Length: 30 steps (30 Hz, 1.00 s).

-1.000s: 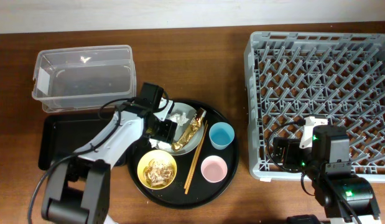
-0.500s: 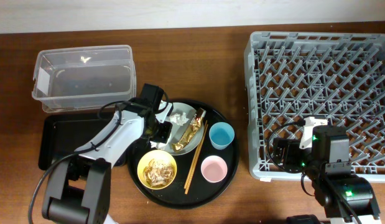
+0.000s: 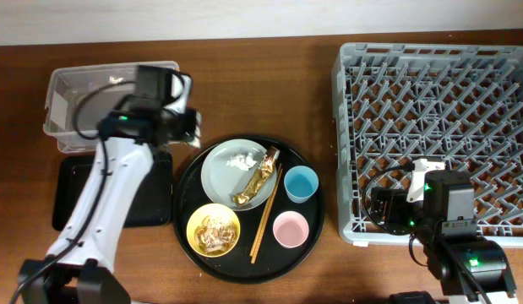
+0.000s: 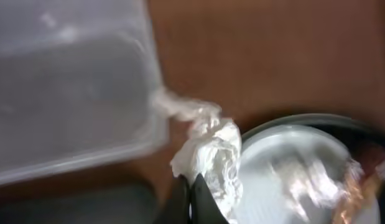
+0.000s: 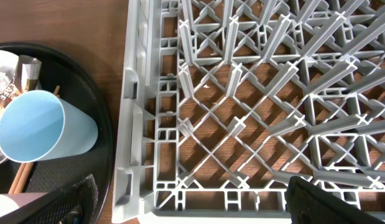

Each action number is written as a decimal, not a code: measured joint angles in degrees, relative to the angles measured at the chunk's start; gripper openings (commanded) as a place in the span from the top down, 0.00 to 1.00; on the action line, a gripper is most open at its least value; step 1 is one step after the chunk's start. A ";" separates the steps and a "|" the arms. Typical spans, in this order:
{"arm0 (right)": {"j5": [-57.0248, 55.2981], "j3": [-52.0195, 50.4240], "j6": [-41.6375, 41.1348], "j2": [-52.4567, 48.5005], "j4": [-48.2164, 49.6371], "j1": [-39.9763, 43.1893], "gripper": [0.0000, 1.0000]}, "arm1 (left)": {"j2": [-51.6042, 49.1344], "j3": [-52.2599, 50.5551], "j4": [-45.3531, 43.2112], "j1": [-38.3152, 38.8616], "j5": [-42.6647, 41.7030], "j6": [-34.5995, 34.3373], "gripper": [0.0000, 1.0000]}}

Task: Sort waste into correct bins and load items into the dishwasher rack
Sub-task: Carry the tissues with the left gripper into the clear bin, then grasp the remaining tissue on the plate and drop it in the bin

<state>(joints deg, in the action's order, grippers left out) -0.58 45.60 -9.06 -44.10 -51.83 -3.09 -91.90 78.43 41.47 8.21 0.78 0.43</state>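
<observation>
My left gripper (image 4: 191, 186) is shut on a crumpled white tissue (image 4: 208, 149) that hangs from its tips. In the overhead view the left gripper (image 3: 190, 128) is just off the right end of the clear tub (image 3: 109, 105), above the table. The grey-green plate (image 3: 227, 173) holds another bit of tissue (image 3: 242, 160) and the gold wrapper (image 3: 259, 179). A yellow bowl (image 3: 214, 230) holds food scraps. The blue cup (image 3: 301, 183), pink cup (image 3: 290, 229) and chopsticks (image 3: 265, 215) lie on the round tray. My right gripper (image 5: 195, 202) is open over the front left corner of the dishwasher rack (image 3: 438, 118).
The shallow black tray (image 3: 71, 198) lies in front of the clear tub, partly under my left arm. The round black tray (image 3: 316, 219) sits between it and the rack. Bare brown table shows behind the round tray.
My left gripper shut on a tissue on the plate, then lifted it up and to the left, to the right end of the clear tub. The right arm has not moved.
</observation>
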 measured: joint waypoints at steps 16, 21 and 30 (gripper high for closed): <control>0.02 0.04 0.00 0.00 0.00 0.00 0.02 | -2.80 0.07 -14.99 -7.54 1.66 -0.02 0.39; 0.02 0.04 0.02 0.00 0.00 0.00 0.02 | -3.48 0.07 -14.01 -7.34 -0.61 -0.02 0.47; 0.17 0.04 0.02 0.00 0.00 0.00 0.02 | -4.90 0.11 -3.26 2.71 -8.57 0.00 0.43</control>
<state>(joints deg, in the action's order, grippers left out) -0.40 45.65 -9.04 -44.10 -51.83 -3.09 -96.79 78.54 38.22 10.92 -7.79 0.43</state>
